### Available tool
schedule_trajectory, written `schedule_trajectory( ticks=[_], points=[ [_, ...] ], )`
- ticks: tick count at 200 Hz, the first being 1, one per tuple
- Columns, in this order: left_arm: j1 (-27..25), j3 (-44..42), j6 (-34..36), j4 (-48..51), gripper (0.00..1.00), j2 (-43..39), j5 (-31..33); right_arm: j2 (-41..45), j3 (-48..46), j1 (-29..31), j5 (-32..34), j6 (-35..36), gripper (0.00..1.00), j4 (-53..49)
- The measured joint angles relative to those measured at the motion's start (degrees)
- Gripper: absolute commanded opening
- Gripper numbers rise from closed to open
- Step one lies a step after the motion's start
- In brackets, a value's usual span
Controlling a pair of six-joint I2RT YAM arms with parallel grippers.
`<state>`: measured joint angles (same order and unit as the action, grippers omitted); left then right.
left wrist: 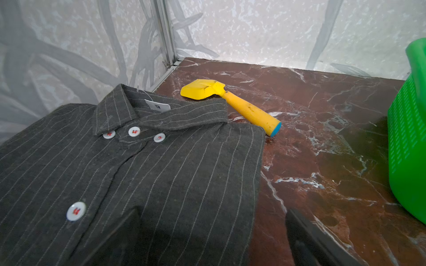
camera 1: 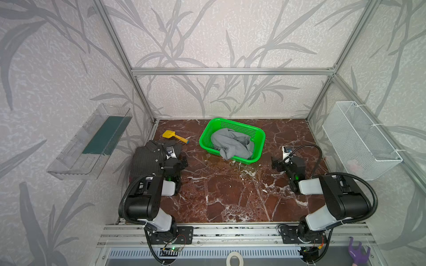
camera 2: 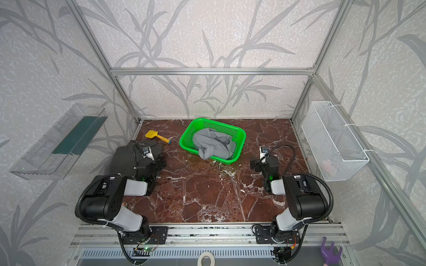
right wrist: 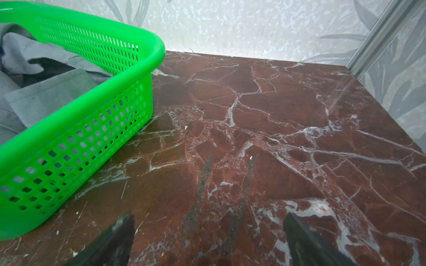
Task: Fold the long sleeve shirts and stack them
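Dark pinstriped shirt, folded and buttoned, lies at the left edge of the marble surface, with a yellow toy shovel just behind its collar. Light-grey shirt sits crumpled in the green basket. Left gripper is at the folded shirt's right edge, right gripper over bare surface beside the basket. Both jaws are wide and empty.

Pinstriped shirt partly behind left arm
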<state>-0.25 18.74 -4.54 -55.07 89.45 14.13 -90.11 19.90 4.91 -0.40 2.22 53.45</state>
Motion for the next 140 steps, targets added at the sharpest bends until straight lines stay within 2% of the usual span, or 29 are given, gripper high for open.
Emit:
schedule_trajectory(
  ticks=[140],
  points=[
    [0.0,0.0,0.5,-0.3,0.99,0.0,0.8,0.0,0.0,0.0,0.2,0.8,0.99,0.4]
  ],
)
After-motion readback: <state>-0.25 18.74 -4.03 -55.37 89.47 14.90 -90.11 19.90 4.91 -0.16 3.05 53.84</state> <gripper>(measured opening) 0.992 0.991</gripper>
